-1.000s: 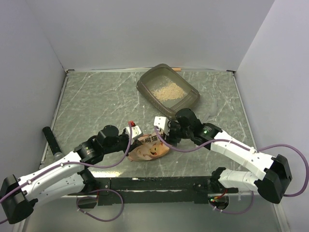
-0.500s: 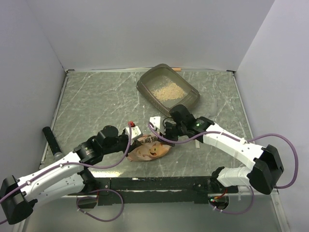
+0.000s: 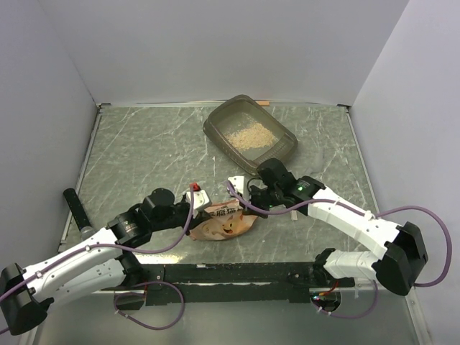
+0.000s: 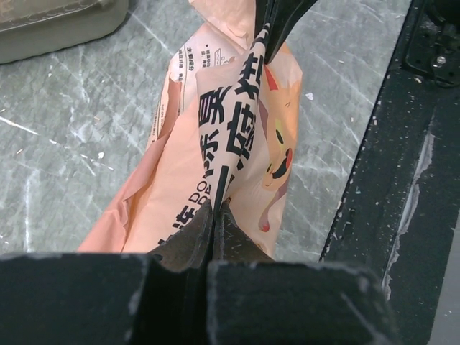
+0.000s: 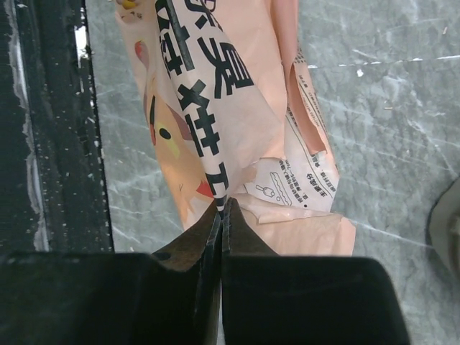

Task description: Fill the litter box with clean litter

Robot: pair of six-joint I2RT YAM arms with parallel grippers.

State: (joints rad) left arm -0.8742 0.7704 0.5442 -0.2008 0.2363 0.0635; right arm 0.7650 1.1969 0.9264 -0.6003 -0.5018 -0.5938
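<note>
The litter box sits toward the back of the surface, a bit right of centre, with a thin patch of clean litter inside. Closer to the arms and well apart from the box is the orange-pink bag. Both arms have it: the left gripper is clamped tight on a printed fold, and the right gripper is pinched closed on that fold from the opposite end. A black cylinder lies by the left wall.

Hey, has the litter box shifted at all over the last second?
No. The litter box sits in the same spot as before, its far corner still at the back edge of the table.
</note>
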